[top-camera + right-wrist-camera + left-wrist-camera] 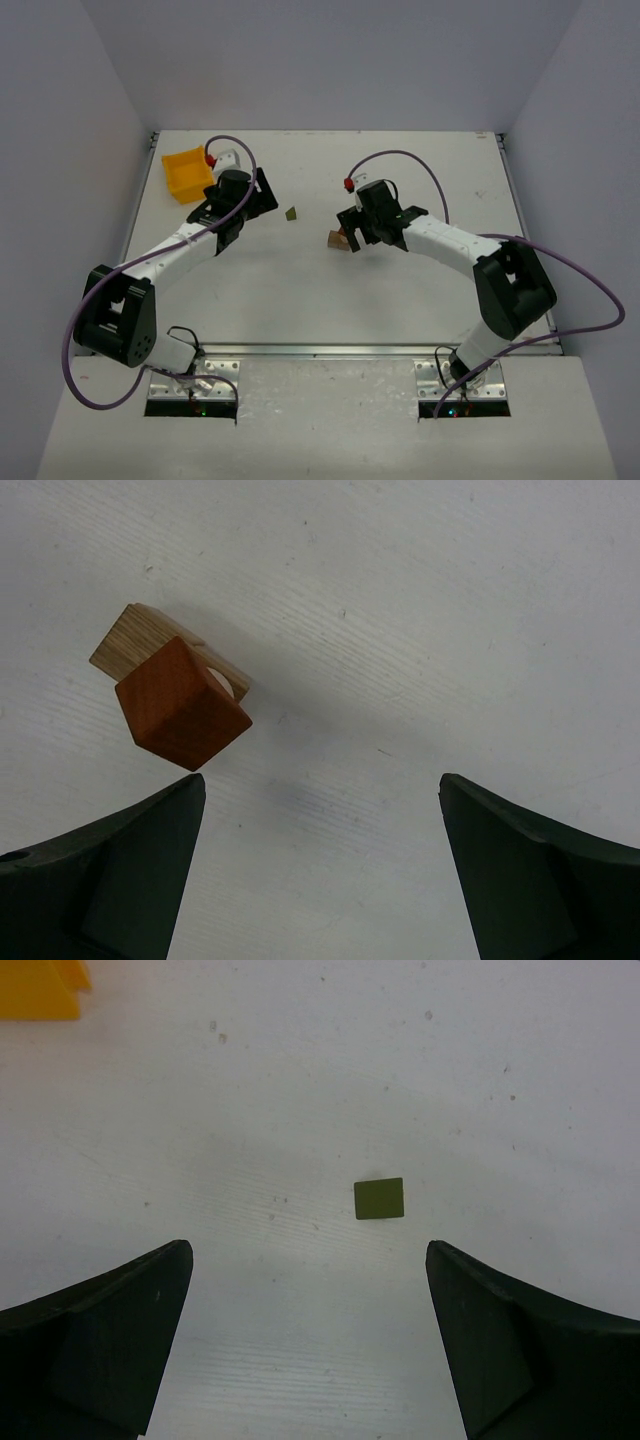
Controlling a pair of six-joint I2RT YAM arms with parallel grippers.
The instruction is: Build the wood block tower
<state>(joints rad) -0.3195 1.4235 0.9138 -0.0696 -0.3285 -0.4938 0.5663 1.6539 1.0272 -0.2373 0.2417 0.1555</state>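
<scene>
Left gripper (308,1250) and right gripper (322,780) both wide open, empty; green block (379,1198) lies loose ahead of left, 2-block tower (340,241) sits mid-table near right; light, rigid, probably tippy wood, so pinch flat opposite faces.

Pale grey walls (330,60); white table (400,300)

A red cube (180,705) seemingly tops tan block (128,643).
</scene>
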